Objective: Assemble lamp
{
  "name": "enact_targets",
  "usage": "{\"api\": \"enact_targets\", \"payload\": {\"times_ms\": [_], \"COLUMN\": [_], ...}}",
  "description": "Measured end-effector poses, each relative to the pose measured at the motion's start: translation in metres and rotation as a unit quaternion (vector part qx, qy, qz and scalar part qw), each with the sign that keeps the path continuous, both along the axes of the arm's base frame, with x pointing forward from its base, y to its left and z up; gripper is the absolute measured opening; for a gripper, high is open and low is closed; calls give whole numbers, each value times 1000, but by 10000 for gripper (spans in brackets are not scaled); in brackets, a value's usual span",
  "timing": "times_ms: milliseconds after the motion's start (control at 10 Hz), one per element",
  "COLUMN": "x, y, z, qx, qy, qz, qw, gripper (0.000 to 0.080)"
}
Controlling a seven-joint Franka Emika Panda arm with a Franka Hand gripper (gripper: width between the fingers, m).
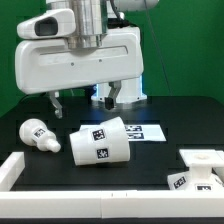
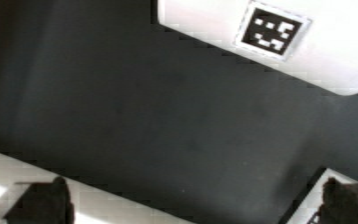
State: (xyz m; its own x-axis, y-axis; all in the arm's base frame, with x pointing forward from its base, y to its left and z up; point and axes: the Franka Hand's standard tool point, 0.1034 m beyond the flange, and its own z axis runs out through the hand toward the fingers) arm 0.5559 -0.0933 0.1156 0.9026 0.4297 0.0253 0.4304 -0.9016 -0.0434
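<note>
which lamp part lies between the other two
The shade, large and tapered, on its side; bulb at the exterior view's left, base at its right.

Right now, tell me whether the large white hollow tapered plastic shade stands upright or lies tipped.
Tipped. The shade lies on its side on the black table, its tagged wall facing the camera.

Cut off, hidden
The base (image 1: 205, 160) runs off the exterior view's right edge; the shade (image 1: 100, 143) covers part of the marker board (image 1: 150, 131) (wrist view's tagged white piece (image 2: 274, 35): cropped, unidentifiable)
</note>
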Motion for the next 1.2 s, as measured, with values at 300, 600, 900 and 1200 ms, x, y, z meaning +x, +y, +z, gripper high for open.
{"api": "enact_targets", "payload": {"times_ms": [300, 600, 900, 1200], "x": [-39, -37, -53, -97], "y": [-39, -39, -57, -84], "z": [-7, -8, -15, -36], "qx": [-13, -13, -31, -41], "qy": [-9, -11, -33, -26], "qz": [103, 140, 164, 141], "qw": [995, 990, 985, 989], "gripper": [699, 699, 699, 699]}}
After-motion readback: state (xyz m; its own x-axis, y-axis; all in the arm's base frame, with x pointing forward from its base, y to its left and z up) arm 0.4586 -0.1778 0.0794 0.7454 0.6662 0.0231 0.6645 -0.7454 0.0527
